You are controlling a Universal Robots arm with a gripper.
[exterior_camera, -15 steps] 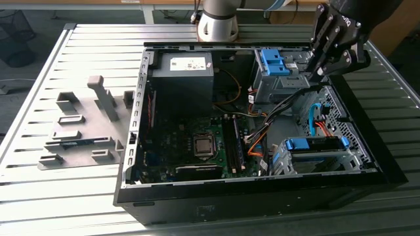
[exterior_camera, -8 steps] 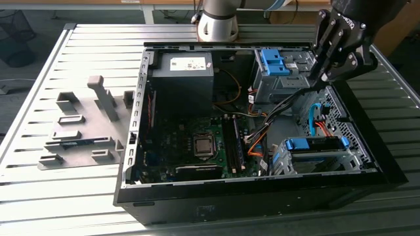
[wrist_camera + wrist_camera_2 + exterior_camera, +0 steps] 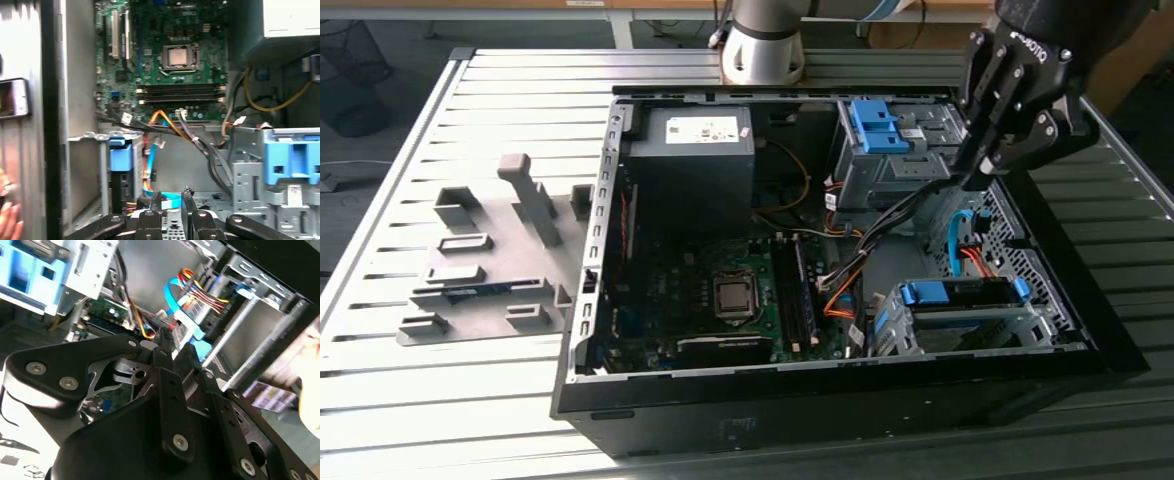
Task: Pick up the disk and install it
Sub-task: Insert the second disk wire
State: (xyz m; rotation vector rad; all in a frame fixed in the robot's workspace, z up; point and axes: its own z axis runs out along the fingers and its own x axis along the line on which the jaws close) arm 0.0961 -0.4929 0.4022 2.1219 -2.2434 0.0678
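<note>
Gripper [image 3: 172,212] partly open, empty, above case's [image 3: 1067,352] open interior.

A slatted metal table [image 3: 494,85] carries an open computer case [image 3: 720,400] beside grey fixture blocks [image 3: 487,265].

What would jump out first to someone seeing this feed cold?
The open computer case lying on the slatted table, its green motherboard exposed. Next, the black tool hanging over the case's side at the exterior view's right, above the bright blue drive carriers. Both wrist views show its fingers close together with nothing between them.
</note>
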